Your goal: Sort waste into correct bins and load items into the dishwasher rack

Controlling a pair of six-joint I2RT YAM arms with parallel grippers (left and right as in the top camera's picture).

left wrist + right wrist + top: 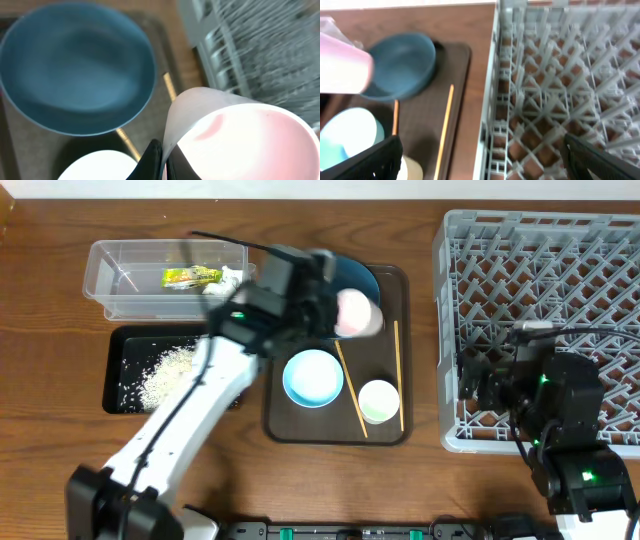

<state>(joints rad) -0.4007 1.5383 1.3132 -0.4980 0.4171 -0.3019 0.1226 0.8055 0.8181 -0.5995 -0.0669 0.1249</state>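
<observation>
My left gripper [338,315] [162,152] is shut on the rim of the pink cup [358,313] [240,140], which hangs tilted over the brown tray beside the dark-blue dish [362,277] [75,65]. The light-blue bowl [313,377], the pale-green cup [379,401] and two chopsticks [351,392] [398,370] lie on that tray. The grey dishwasher rack [540,240] [545,75] stands at the right. My right gripper [487,385] [485,165] hangs open over the rack's left wall, holding nothing.
The brown serving tray [390,432] sits mid-table. At the back left, a clear tub [125,280] holds a yellow-green wrapper [190,277] and a white tissue [230,279]. In front of it, a black tray [118,350] holds rice grains [165,372].
</observation>
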